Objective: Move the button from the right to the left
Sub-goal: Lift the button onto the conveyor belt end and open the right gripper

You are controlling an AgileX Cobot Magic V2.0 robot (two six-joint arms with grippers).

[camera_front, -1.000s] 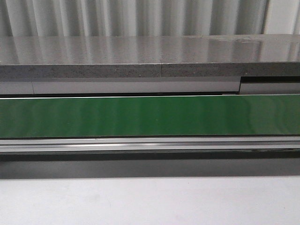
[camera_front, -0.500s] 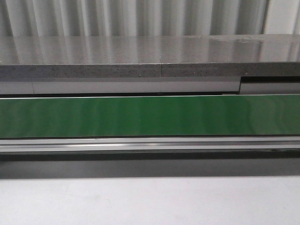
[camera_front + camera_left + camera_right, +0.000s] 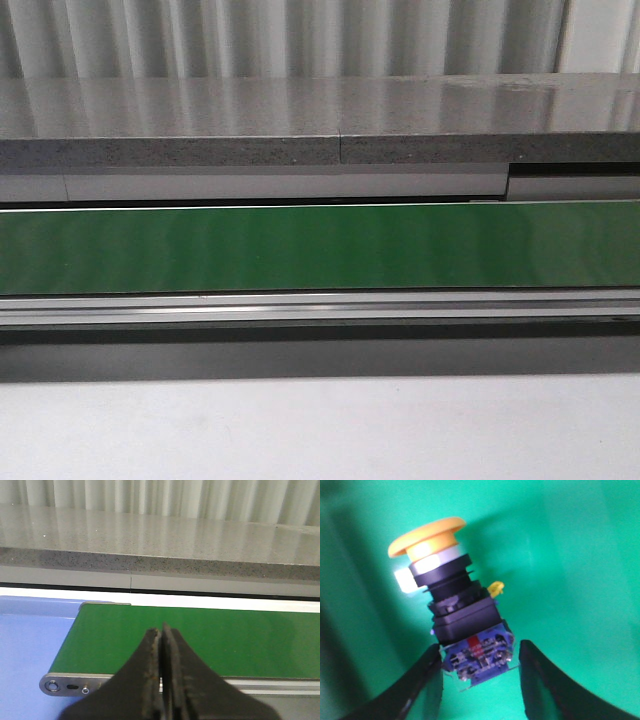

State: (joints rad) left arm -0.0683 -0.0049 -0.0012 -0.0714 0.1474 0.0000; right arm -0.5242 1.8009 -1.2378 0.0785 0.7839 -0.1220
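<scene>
The button (image 3: 452, 615) is held between my right fingers in the right wrist view, with its yellow mushroom cap (image 3: 425, 536) pointing away from the fingers and its clear-and-blue contact block (image 3: 477, 657) nearest them. My right gripper (image 3: 480, 647) is closed on the button, with one finger on each side of the contact block. One finger is at the block's corner. My left gripper (image 3: 161, 628) is shut and empty above the near edge of the belt (image 3: 225, 635), close to the belt's end. The front view shows neither the button nor a gripper.
The green conveyor belt (image 3: 320, 248) runs across the front view, with a metal rail (image 3: 320, 308) along its near side. A grey speckled counter (image 3: 300, 120) stands behind it and a white tabletop (image 3: 320, 430) in front. A blue surface (image 3: 30, 640) lies beyond the belt's end roller (image 3: 52, 685).
</scene>
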